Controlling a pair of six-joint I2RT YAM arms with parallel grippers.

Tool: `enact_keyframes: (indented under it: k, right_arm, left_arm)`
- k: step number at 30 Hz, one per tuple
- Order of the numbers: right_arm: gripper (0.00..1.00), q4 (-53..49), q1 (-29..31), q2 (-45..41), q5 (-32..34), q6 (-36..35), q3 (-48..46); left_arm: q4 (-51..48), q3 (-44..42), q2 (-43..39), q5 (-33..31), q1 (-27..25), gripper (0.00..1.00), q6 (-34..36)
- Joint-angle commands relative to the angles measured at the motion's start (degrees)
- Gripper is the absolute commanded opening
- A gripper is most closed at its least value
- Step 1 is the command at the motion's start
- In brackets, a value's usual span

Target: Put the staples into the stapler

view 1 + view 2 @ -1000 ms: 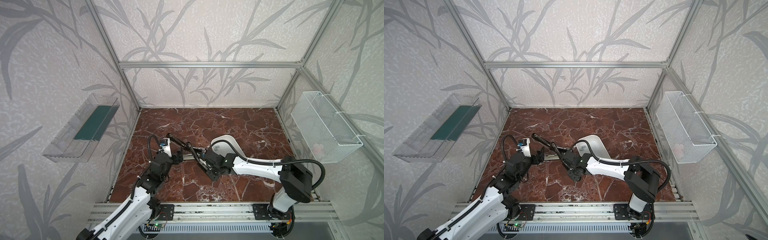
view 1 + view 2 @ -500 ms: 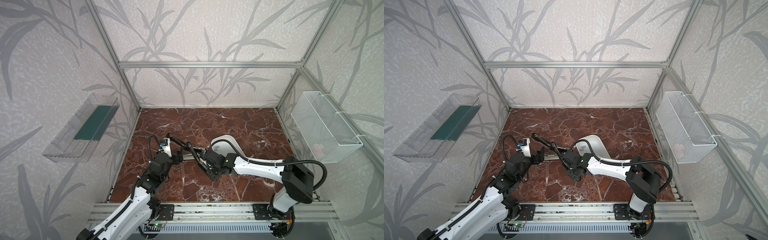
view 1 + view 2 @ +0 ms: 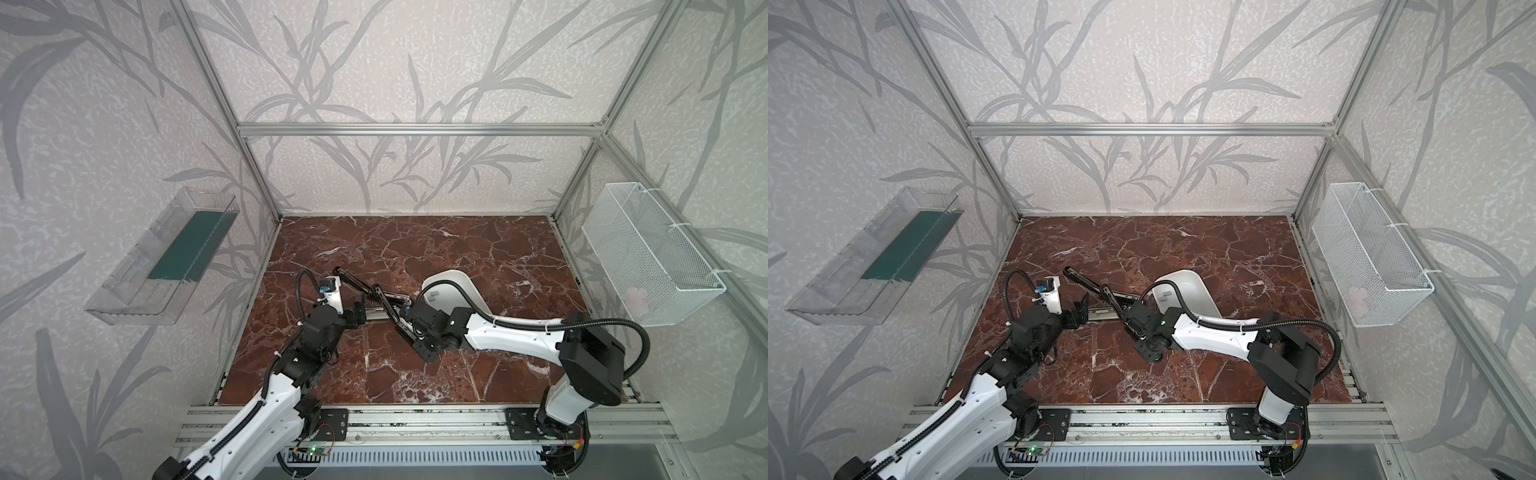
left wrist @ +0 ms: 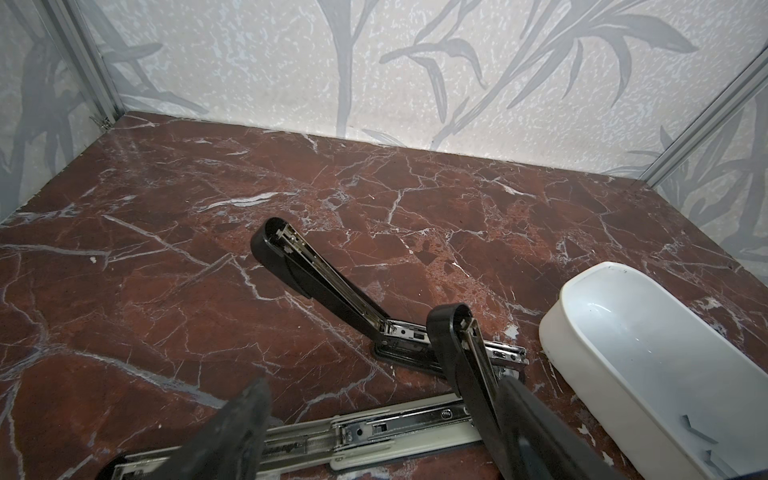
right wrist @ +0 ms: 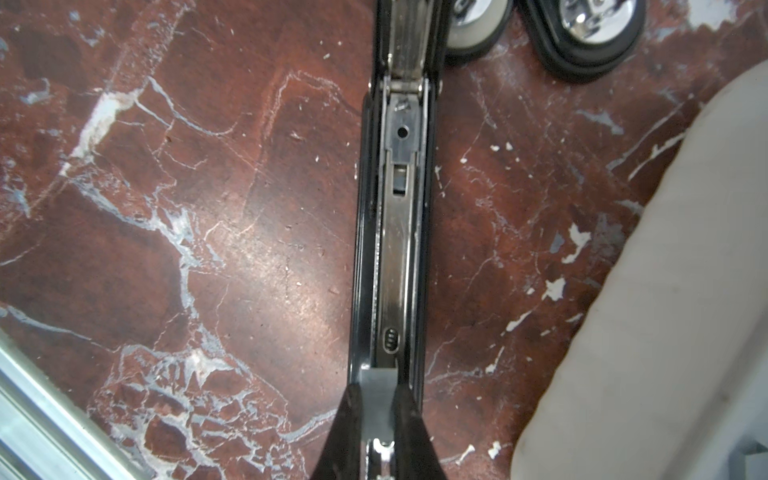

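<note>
Staples [image 5: 377, 377]: one flat grey metal strip, pinched between the closed right gripper [image 5: 379, 390] fingers, over an opened stapler [image 5: 392, 249] with a black shell and steel channel. Left gripper [image 4: 384, 388]: spread wide, holding nothing. Three staplers in all, lower centre-left in both top views. White oval tray [image 4: 582, 374]: holds further strips.

Glossy marble-look tabletop [image 5: 208, 216] — stapler [image 5: 394, 249] of black plastic and bright metal.

The white tray [image 4: 582, 345] runs off the left wrist picture's edge, which cuts off part of the staples [image 4: 698, 434] in it. In the right wrist view the tray is a blur. There the black stapler arm [image 5: 399, 249] leaves the frame, its near end hidden by the right gripper [image 5: 377, 390].
</note>
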Motion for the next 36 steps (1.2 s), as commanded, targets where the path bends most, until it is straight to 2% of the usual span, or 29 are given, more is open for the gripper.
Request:
enact_keyframes:
  k: [1,9,24,36]
  right_arm:
    - [0.0,-0.26,-0.29,-0.12,0.49,0.16,-0.59]
    - [0.0,-0.22,-0.27,-3.34,-0.1,-0.01,-0.95]
    - [0.0,0.96,-0.88,-0.5,0.29,-0.42,-1.86]
    - [0.0,-0.31,-0.88,-3.13,1.0,-0.74,-1.32]
  left_arm:
    - [0.88,-0.78,-0.02,-1.2,0.33,0.86,0.02]
    - [0.9,-0.72,-0.03,-1.2,0.33,0.86,0.02]
    - [0.85,-0.83,-0.18,-1.34,0.39,0.86,0.02]
    - [0.71,-0.88,-0.16,-1.37,0.39,0.86,0.02]
